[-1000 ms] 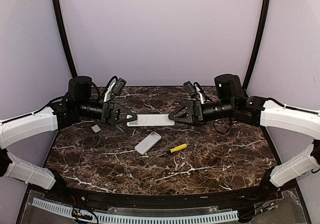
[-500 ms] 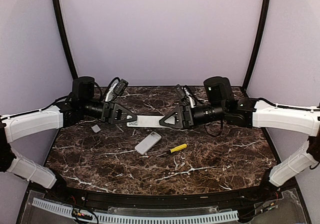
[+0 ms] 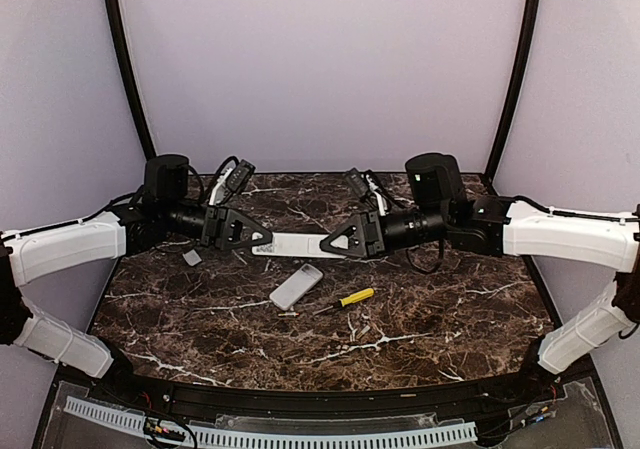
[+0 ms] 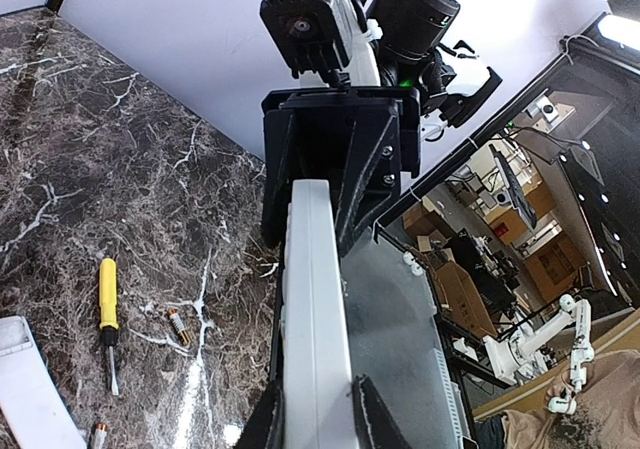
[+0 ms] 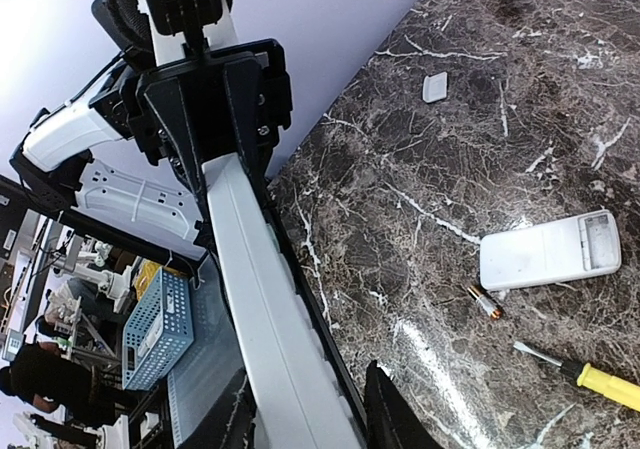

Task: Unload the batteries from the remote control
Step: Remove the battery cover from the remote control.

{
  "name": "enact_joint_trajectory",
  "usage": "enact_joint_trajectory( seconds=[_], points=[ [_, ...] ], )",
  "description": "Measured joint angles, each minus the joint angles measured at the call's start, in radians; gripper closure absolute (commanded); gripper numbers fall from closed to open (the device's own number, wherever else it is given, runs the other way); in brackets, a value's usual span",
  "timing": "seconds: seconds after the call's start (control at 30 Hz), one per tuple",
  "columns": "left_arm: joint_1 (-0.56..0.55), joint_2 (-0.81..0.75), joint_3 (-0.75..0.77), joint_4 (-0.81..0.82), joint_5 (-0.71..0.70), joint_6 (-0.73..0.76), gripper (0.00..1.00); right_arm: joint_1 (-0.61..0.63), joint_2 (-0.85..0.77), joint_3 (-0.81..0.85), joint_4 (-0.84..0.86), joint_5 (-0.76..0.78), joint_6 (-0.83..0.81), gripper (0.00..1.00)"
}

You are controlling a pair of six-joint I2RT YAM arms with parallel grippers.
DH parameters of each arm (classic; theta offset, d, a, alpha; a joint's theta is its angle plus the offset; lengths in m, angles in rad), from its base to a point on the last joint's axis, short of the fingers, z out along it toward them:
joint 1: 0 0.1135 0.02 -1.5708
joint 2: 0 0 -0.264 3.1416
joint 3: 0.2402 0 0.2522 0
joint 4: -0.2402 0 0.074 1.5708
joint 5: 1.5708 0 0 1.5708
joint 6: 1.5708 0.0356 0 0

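A long white remote control (image 3: 297, 242) hangs level above the back of the marble table, held between both arms. My left gripper (image 3: 265, 238) is shut on its left end; in the left wrist view the remote (image 4: 315, 309) runs straight out between the fingers (image 4: 372, 421). My right gripper (image 3: 328, 241) is still closing on the right end, and in the right wrist view both fingers (image 5: 388, 414) are closing around the remote (image 5: 260, 299). Loose batteries lie on the table: one (image 5: 485, 302) beside a second remote, another (image 4: 178, 324) near the screwdriver.
A second white remote (image 3: 297, 286) lies flat mid-table with its compartment (image 5: 600, 239) showing. A yellow-handled screwdriver (image 3: 345, 299) lies to its right. A small white cover (image 3: 191, 257) rests at the left, under my left arm.
My right gripper has slid left along the held remote and its jaws are closing onto the right end. The left gripper and the remote have hardly moved.
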Motion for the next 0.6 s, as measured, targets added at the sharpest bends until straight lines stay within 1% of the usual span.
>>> enact_joint_trajectory(
  seconds=[0.07, 0.23, 0.4, 0.6],
  points=[
    [0.003, 0.000, 0.000, -0.002, 0.007, 0.001, 1.00, 0.000, -0.001, 0.000, 0.003, -0.001, -0.005, 0.72],
    [0.013, -0.005, 0.000, -0.007, 0.023, 0.009, 1.00, 0.003, -0.009, 0.000, 0.014, -0.012, -0.023, 0.77],
    [0.013, -0.009, 0.000, -0.008, 0.032, 0.019, 1.00, 0.003, -0.018, -0.008, 0.023, -0.030, -0.030, 0.78],
    [0.013, -0.015, 0.000, -0.010, 0.044, 0.025, 1.00, -0.010, -0.020, -0.024, 0.056, -0.095, -0.029, 0.77]
  ],
)
